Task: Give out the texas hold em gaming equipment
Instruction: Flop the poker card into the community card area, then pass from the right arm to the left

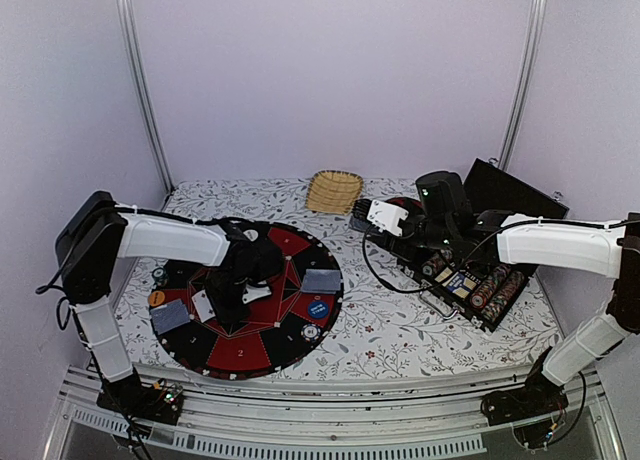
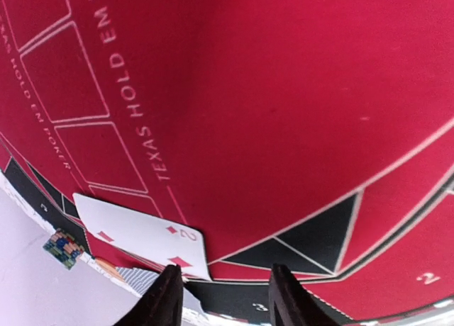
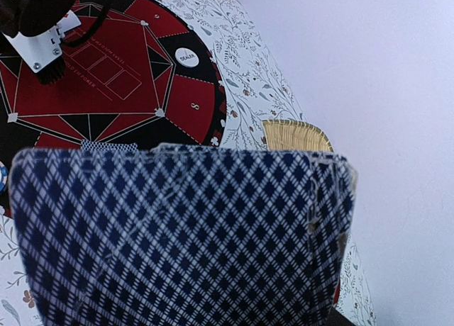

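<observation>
The right gripper (image 1: 368, 220) holds a pack of cards (image 3: 184, 234) above the table. The left gripper (image 2: 225, 298) hangs over the red mat (image 2: 269, 92), fingers apart, beside a 2 of diamonds card (image 2: 142, 234).

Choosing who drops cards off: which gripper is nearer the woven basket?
Right. The right gripper, holding a card stack, hovers just near-right of the woven basket; the left gripper is far off, low over the poker mat.
</observation>
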